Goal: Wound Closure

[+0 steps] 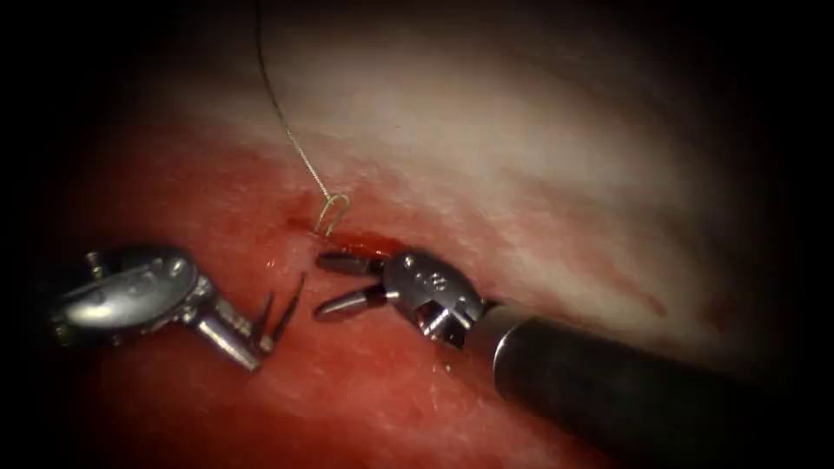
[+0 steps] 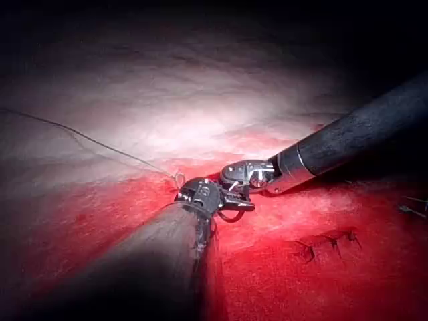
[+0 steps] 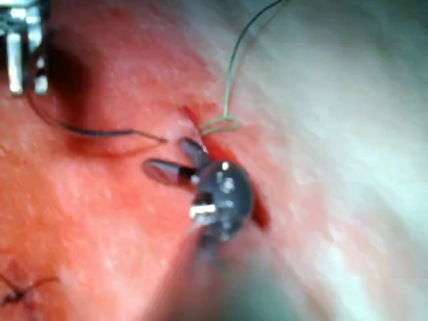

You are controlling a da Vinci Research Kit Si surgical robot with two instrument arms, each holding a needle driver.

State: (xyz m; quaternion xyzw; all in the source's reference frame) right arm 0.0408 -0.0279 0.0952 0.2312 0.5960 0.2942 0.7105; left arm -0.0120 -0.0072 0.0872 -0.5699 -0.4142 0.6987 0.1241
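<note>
The tissue has a short red cut. Thread comes down from above and ends in a small loop at the cut's left end. My right tool lies just below that loop. Its jaws are open and hold nothing, and the upper jaw lies along the cut. My left tool rests left of the cut, holding the needle. The thin dark curved needle runs over the tissue toward the right tool.
Red fluid covers the tissue left of and below the cut. An older line of stitches sits away from the tools, and its dark thread ends lie on the tissue. The right tool's dark shaft crosses the lower right.
</note>
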